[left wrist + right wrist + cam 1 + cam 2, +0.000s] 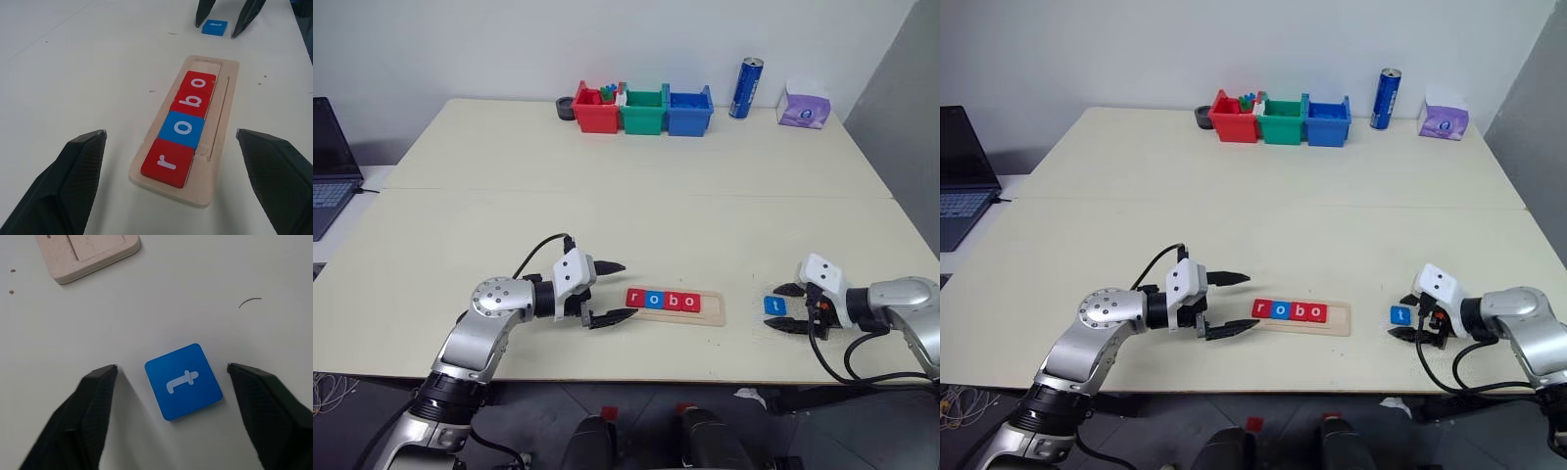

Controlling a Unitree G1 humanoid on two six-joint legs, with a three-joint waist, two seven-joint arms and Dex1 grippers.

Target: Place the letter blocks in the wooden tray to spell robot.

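Blue t block (183,381) between right hand (171,374) fingers

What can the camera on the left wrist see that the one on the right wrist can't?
Left wrist alone: four letter blocks reading r, o, b, o, lying in the wooden tray, and the left gripper, open. Both: a short curved mark on the table, the blue t block lying on the table between the open fingers of the right gripper, and a bare end of the tray.
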